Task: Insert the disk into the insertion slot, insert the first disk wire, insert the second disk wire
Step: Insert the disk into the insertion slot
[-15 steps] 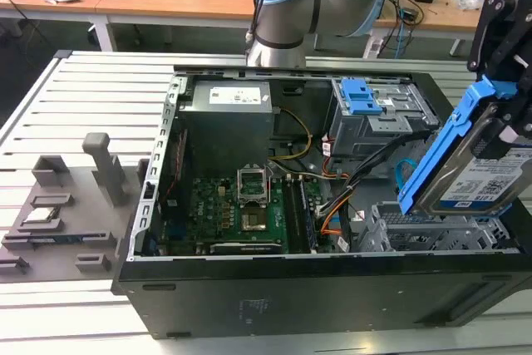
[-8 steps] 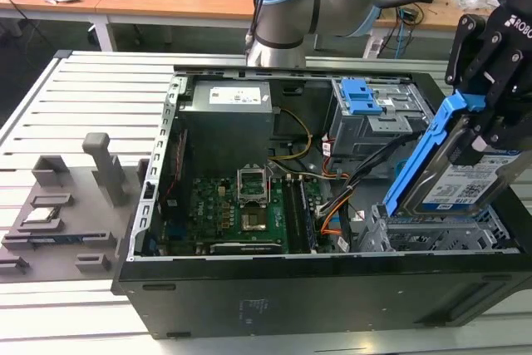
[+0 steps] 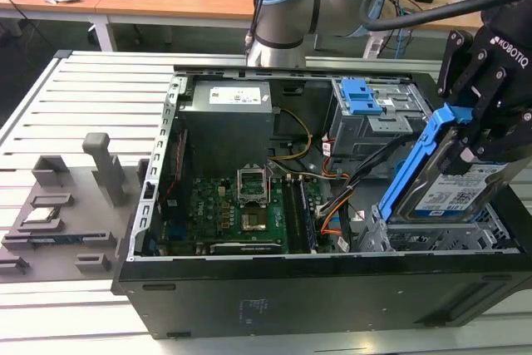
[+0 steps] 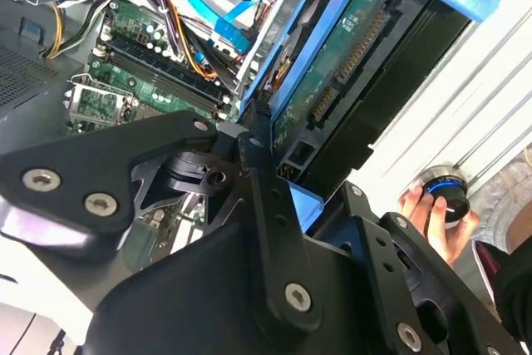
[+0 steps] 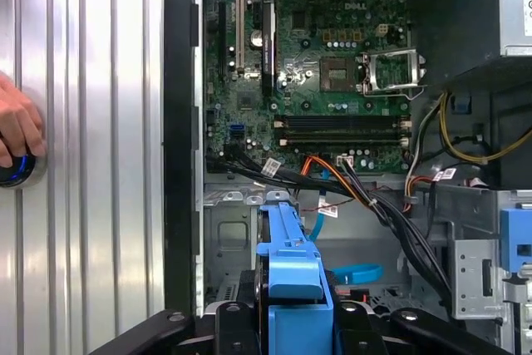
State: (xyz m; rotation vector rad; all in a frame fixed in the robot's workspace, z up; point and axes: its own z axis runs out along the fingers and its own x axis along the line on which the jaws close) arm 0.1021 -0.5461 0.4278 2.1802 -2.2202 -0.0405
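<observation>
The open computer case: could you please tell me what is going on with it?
The robot's pincer is shut on the disk, holding it tilted over the insertion slot at the exterior view's right; it is not seated. A person's hand rests on a round knob beside the case.

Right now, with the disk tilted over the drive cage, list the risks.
1. The disk, tilted in the gripper, may catch its blue frame on the insertion slot's edge.
2. The black cable bundle beside the slot could get pinched.
3. A hand on a knob beside the computer case might be struck.
</observation>
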